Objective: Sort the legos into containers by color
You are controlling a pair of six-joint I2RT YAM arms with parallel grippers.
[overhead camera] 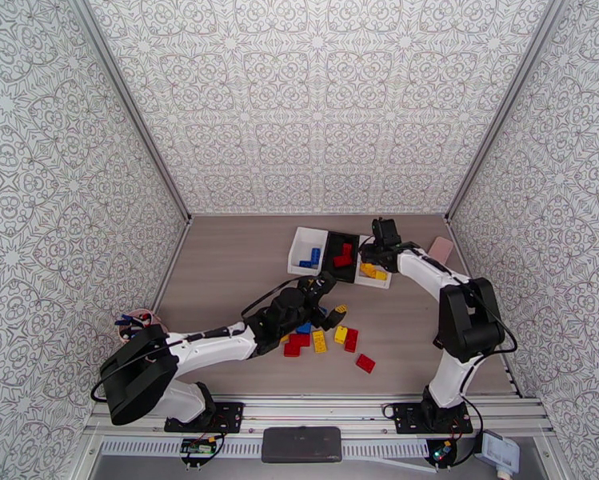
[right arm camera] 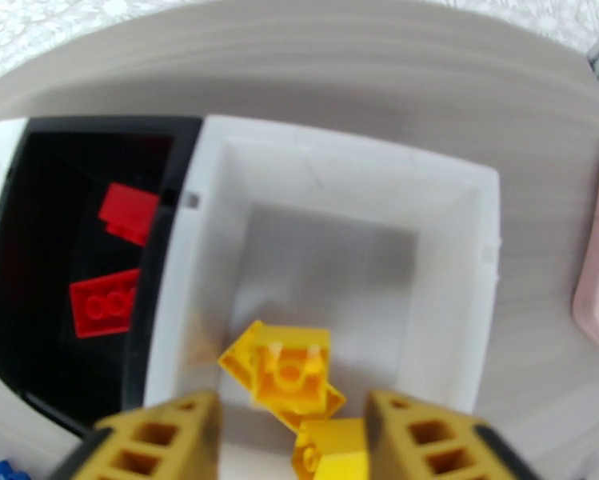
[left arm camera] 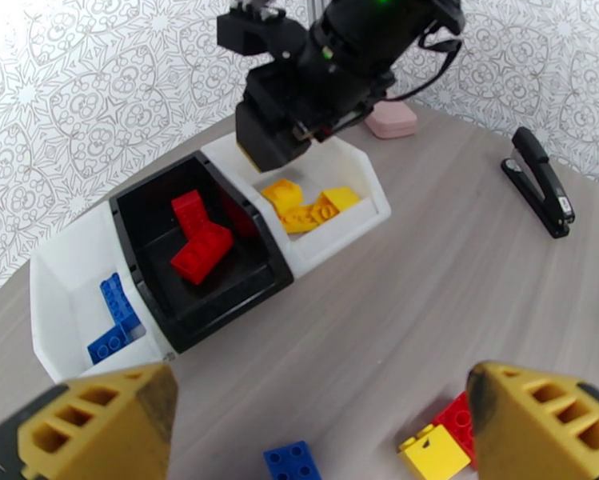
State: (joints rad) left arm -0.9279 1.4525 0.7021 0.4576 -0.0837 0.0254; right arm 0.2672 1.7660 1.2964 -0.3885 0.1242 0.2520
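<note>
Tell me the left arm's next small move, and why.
Probably lower the open left gripper onto the blue brick lying loose just below, between its fingers; the jaws stand wide, nothing held, and a white bin holds the other blue bricks.

Three bins (left arm camera: pixel 335 234), legos (left arm camera: pixel 201 254) in three colours, a basket of pens, one stapler (left arm camera: pixel 539 182), one pink block (left arm camera: pixel 391 119).

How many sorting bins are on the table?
3, joined in a row: a white end bin holding blue bricks, the black middle bin holding red bricks, the other white bin holding yellow bricks. None seems hidden.
</note>
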